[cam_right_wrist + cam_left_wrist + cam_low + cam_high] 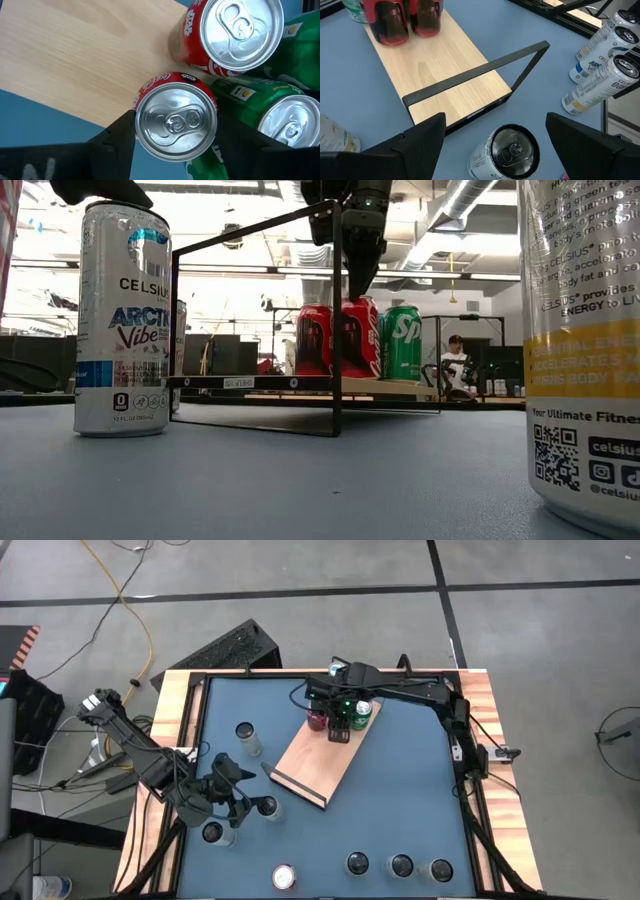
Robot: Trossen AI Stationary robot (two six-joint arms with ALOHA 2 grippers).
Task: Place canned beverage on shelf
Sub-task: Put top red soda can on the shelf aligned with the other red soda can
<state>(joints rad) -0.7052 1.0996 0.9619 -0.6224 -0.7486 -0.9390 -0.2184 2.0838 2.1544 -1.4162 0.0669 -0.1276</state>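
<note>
Evidently we had our right hand (172,135) spread around a red can (176,122) standing on the shelf (315,755) beside another red can (235,32) and green ones (280,117); lifting clear seemed next. Our left hand (492,135) hovered spread over a silver can (507,152) on the surface (410,800).

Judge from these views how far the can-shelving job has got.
Done: two red cans and green cans stand on the shelf. In hand: the right gripper sits over one of them; the left gripper has jaws open astride a silver can on the table. Left: that and other cans.
</note>
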